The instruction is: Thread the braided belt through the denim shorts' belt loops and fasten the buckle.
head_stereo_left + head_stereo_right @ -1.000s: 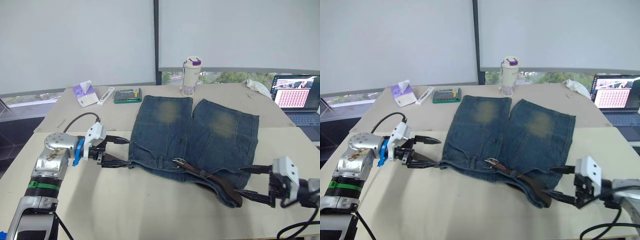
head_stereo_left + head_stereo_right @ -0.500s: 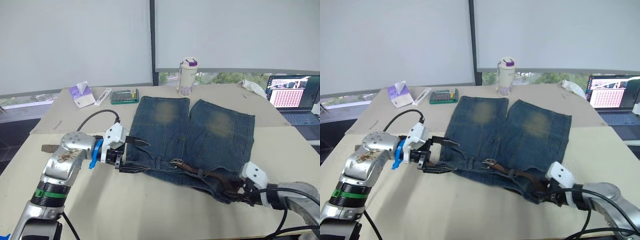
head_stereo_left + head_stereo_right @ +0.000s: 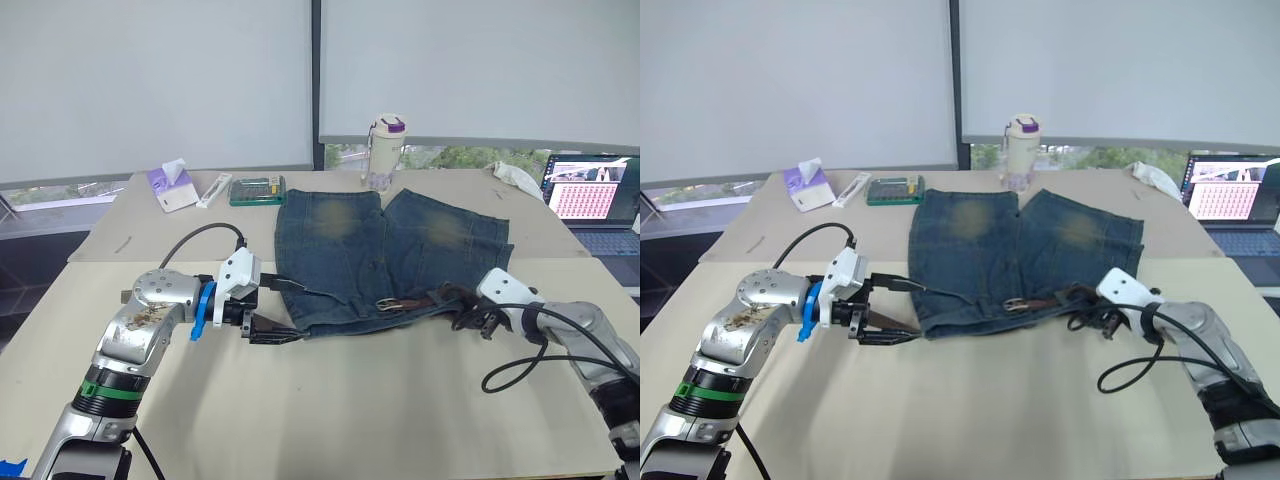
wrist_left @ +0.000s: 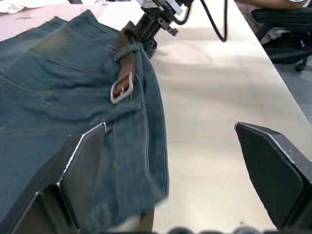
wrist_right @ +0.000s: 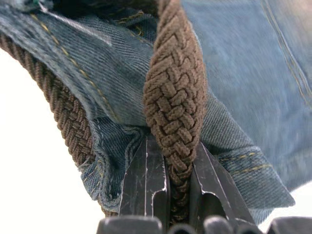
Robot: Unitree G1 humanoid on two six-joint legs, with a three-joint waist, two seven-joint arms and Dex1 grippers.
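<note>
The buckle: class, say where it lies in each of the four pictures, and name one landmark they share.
Left eye: buckle on the waistband, mid-table.
Right eye: same spot.
Left wrist: on the braided belt, near the denim shorts' edge.
Right wrist: not in it.
Shared landmark: the braided belt.

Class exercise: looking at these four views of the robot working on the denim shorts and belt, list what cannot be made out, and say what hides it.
- The buckle: whether its prong is fastened, too small in the eye views.
- The braided belt: a stretch of it runs down between the right gripper fingers.
- The belt loops: too small in the eye views to count which hold the belt.
</note>
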